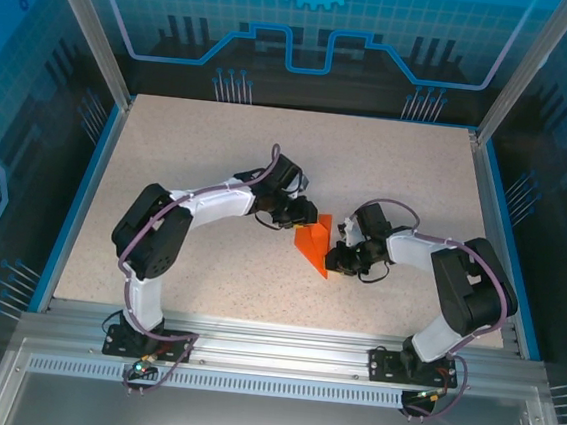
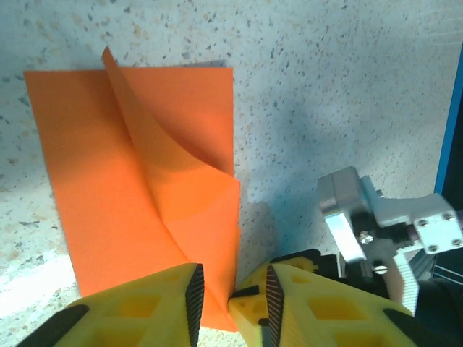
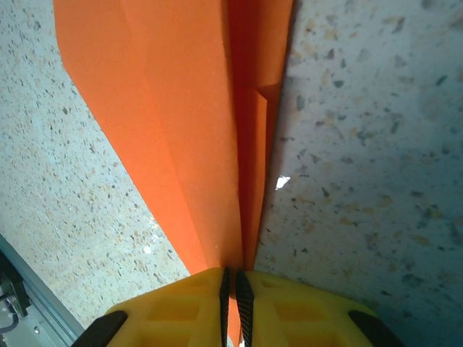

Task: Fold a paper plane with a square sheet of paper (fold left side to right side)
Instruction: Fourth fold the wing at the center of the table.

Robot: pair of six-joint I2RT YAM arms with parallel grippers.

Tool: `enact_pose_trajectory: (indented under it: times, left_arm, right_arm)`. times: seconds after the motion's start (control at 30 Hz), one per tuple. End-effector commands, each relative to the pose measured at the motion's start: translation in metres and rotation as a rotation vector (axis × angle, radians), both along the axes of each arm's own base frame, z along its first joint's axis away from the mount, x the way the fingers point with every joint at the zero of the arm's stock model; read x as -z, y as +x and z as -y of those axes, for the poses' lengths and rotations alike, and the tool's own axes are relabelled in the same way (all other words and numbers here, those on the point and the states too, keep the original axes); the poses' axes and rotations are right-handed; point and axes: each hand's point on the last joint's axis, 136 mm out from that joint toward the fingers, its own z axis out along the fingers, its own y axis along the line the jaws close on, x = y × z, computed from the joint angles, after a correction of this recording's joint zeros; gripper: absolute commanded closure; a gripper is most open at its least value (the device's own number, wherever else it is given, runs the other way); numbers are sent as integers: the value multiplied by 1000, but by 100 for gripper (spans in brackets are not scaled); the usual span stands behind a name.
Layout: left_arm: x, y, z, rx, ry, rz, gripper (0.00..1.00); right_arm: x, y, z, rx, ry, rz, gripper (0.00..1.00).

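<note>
One orange sheet of paper [image 1: 312, 245], plain and partly folded with a curled flap and long creases, lies mid-table [image 1: 418, 175] between two grippers. The right gripper [image 3: 231, 278] is pressed nearly together, pinching the sheet's edge. The left gripper [image 2: 231, 289] stands slightly spread, empty above the sheet.

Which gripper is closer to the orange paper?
Right. The right gripper is shut on the orange paper at its edge; the left gripper stands open above the sheet.
</note>
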Motion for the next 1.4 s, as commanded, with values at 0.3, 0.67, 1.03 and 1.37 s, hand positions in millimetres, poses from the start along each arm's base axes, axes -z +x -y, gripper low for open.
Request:
enact_pose_trajectory:
  times: [0.3,0.67,1.03,1.37]
  left_arm:
    - [38,-10,39,108,-42,-70,72]
    - [64,8,22,93,30,-74,72]
    - [78,34,9,84,58,-71,71]
    - [76,63,-1,68,51,-59,67]
  right_arm:
    - [31,-23,22,6,-180,-105,84]
    - [36,-28,26,-13,-226,-124,85]
    - [37,-30,28,-24,-244,-131,85]
    - [38,-32,28,-26,-247,-139,85]
